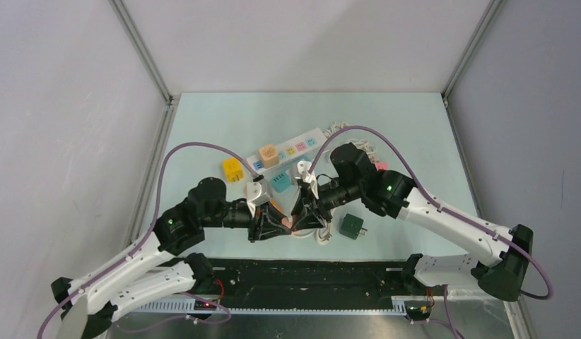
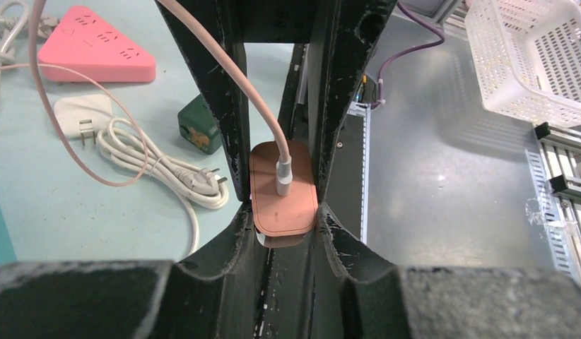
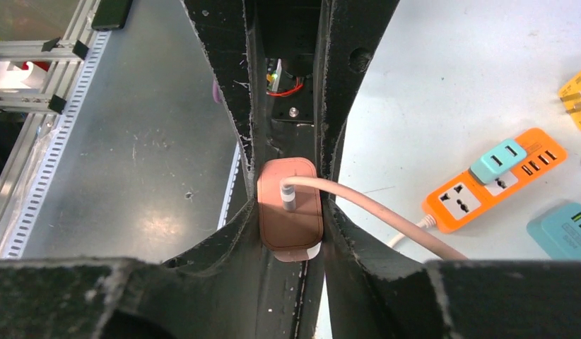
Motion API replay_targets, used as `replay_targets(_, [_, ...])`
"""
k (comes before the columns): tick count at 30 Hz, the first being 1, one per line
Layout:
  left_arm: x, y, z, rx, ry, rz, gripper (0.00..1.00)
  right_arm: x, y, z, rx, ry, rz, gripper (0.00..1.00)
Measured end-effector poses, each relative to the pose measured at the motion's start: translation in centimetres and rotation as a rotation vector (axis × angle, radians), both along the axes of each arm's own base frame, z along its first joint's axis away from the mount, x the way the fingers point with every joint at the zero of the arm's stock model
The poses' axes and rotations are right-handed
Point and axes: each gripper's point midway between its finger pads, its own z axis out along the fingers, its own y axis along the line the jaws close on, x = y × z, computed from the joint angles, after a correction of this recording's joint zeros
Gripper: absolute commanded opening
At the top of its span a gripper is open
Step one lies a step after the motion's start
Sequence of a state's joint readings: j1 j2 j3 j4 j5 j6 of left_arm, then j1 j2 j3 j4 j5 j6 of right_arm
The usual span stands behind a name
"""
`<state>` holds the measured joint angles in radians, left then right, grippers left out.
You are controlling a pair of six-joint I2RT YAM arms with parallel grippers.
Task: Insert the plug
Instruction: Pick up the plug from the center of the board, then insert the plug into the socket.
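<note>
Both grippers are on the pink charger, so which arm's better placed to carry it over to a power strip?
Probably right. The left gripper is about to let go of the pink charger and the right one keeps it, while the cable drapes across one finger of each gripper, which could drag it.

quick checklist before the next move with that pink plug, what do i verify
1. Left pincer grips the pink plug: ok, fingers press both its sides.
2. Right pincer on the same plug: ok, fingers sit against its sides.
3. Cable free to follow: cannot tell, it trails out of the wrist views.
4. Prong direction: cannot tell, prongs hidden.
5. Plug lined up with a socket: not ok, it is held near the front edge, apart from the white power strip.
</note>
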<state>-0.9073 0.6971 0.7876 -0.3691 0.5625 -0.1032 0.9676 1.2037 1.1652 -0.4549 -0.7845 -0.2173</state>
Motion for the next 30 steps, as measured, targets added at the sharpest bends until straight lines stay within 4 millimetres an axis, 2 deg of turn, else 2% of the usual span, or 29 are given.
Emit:
replay_targets(2, [-0.2,0.1,0.2,-0.006,-0.001,-0.007,0.0,-0.1,0.0,0.1,0.007,-0.001,0.01,0.25])
replay_targets(3, [-0.3,0.1,0.2,-0.009,-0.002,-0.009,0.0,-0.2,0.1,0.2,0.01,-0.001,0.013,0.13])
replay_targets(5, [-0.4,0.1,0.3,-0.012,-0.003,-0.014,0.03,-0.2,0.1,0.3,0.015,-0.001,0.018,0.0])
replay_targets(6, [-0.4,0.1,0.3,-0.013,-0.003,-0.016,0.17,-0.3,0.1,0.3,0.016,0.0,0.02,0.0])
replay_targets(7, [-0.4,0.2,0.3,-0.013,-0.003,-0.016,0.24,-0.3,0.1,0.3,0.016,0.0,0.019,0.0])
replay_targets(8, [-0.4,0.2,0.3,-0.013,-0.003,-0.016,0.44,-0.3,0.1,0.3,0.016,0.0,0.019,0.0])
replay_targets(9, [-0.4,0.2,0.3,-0.013,-0.003,-0.016,0.56,-0.3,0.1,0.3,0.016,0.001,0.018,0.0])
replay_targets(10, [-0.3,0.1,0.4,-0.013,-0.007,-0.013,0.77,-0.3,0.1,0.3,0.016,0.006,0.019,0.0])
replay_targets(12, [-0.3,0.1,0.4,-0.015,-0.015,-0.015,0.96,-0.4,0.1,0.3,0.013,0.011,0.015,0.0])
replay_targets(15, [0.4,0.0,1.1,-0.039,-0.046,0.018,0.99,-0.6,0.2,0.1,0.003,0.023,0.008,0.0])
replay_targets(18, [2.3,0.4,1.6,-0.046,-0.071,0.134,1.0,0.1,0.3,-0.1,-0.008,0.021,-0.036,0.0])
replay_targets(22, [5.3,1.8,1.8,-0.041,-0.074,0.345,1.0,2.7,0.4,-0.1,-0.01,0.005,-0.164,0.0])
replay_targets(25, [7.9,3.7,2.0,-0.042,-0.07,0.543,1.0,5.3,0.5,-0.4,0.0,-0.005,-0.288,0.0])
replay_targets(30, [10.7,8.4,2.7,-0.094,-0.061,0.869,1.0,8.9,0.8,-3.1,-0.007,0.016,-0.538,0.0])
